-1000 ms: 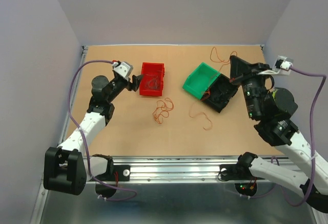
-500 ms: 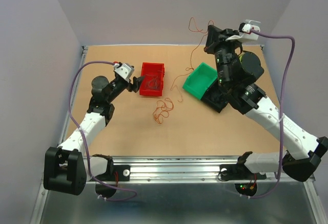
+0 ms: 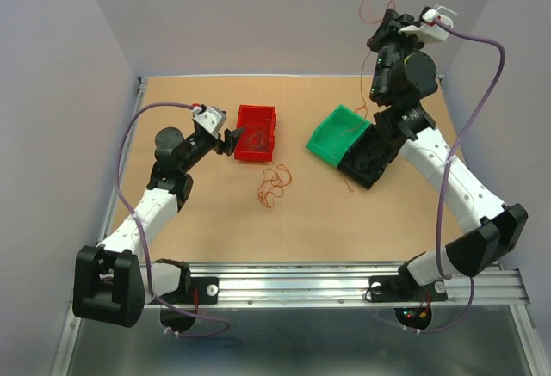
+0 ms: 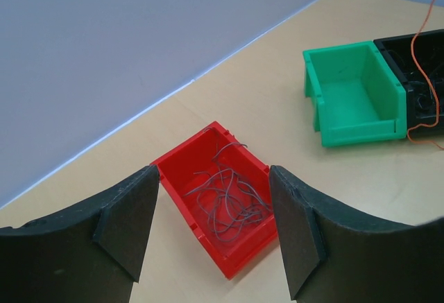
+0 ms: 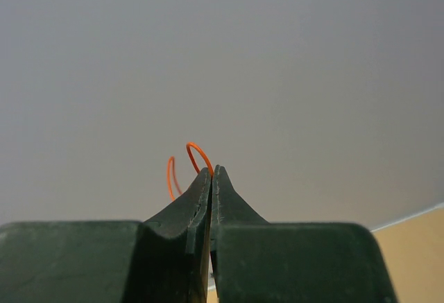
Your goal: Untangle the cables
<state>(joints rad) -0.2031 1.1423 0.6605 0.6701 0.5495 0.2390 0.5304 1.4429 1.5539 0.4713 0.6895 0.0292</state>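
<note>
A small looped bunch of orange-red and brownish cables (image 3: 274, 185) lies on the table between the bins. My right gripper (image 3: 378, 28) is raised high over the back right of the table, shut on one thin orange cable (image 5: 198, 152) that curls out past its tips (image 5: 211, 170). That orange cable (image 4: 418, 38) hangs down toward the black bin (image 3: 372, 159). My left gripper (image 3: 229, 140) hovers open just left of the red bin (image 3: 256, 132). In the left wrist view its fingers (image 4: 214, 171) frame the red bin (image 4: 182, 193), and nothing is between them.
The red bin holds several loose grey wires (image 4: 229, 199). A green bin (image 3: 337, 135) stands upright beside the black bin, right of centre. Walls enclose the table on the left, back and right. A metal rail runs along the near edge (image 3: 301, 286).
My right arm has swung further toward the back, still high, carrying the orange cable with it. The left arm has not moved.
</note>
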